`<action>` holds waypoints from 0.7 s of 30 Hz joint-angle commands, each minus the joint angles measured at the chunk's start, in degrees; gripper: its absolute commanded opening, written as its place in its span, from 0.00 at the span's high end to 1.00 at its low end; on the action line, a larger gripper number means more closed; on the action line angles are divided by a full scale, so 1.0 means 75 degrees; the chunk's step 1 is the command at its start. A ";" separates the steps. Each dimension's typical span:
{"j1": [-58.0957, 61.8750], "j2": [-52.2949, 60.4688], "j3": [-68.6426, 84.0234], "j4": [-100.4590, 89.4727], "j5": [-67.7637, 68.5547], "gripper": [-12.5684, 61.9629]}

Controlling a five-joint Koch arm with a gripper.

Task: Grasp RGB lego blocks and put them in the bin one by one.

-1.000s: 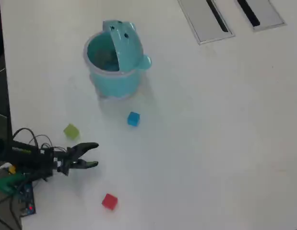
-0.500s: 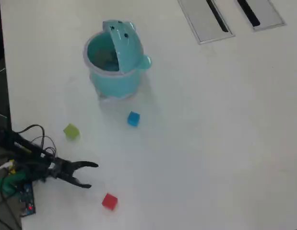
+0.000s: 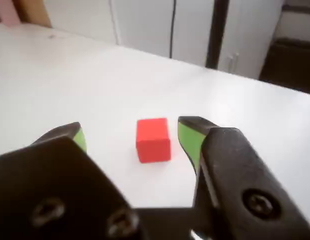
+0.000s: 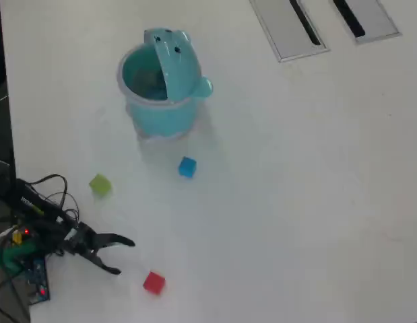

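Wrist view: the end effector (image 3: 132, 135) is open wide, and the red block (image 3: 153, 139) sits on the white tabletop (image 3: 69, 85) just past its green tips. Overhead view: the yellow-green block (image 4: 100, 184) and blue block (image 4: 187, 167) lie near the bin (image 4: 161, 114)

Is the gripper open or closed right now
Open. The gripper has its jaws spread apart, with the red block on the table ahead of them, ungrasped.

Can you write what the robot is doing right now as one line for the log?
claw: open, empty | aimed at: red block, not touching | yellow-green block: on table | blue block: on table | bin: lid up
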 commanded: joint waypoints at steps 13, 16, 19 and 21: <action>-0.0117 0.0469 0.0551 -0.0410 -0.0855 0.37; -0.0234 0.0469 0.0457 -0.0129 -0.0879 0.38; -0.0270 0.0457 0.0082 0.0480 -0.0891 0.39; -0.0293 0.0445 -0.0316 0.1230 -0.0891 0.39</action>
